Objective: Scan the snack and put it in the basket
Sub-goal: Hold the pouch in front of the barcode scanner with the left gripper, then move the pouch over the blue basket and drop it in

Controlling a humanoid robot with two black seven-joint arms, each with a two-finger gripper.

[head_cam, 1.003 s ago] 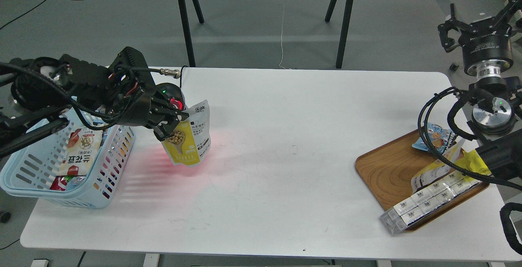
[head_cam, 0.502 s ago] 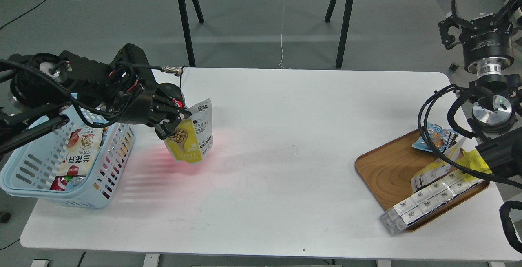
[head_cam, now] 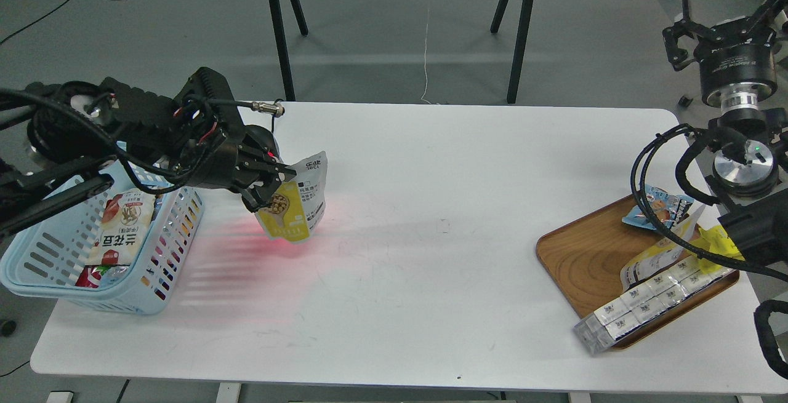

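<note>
Since half second ago, my left gripper (head_cam: 271,184) carried small yellow nut-picture pouch (head_cam: 294,206) slightly right and up, farther from light blue slotted plastic basket (head_cam: 37,267). Jaws clamp pouch's upper left edge, above red glow on white surface (head_cam: 431,206). Pouch long axis near vertical, top tilted right, front facing me. Dark text unreadable. My right gripper (head_cam: 717,27) raised, jaws spread, empty.

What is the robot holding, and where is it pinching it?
The left gripper fingers pinch the yellow snack pouch at its upper left edge. The right gripper holds nothing.
</note>
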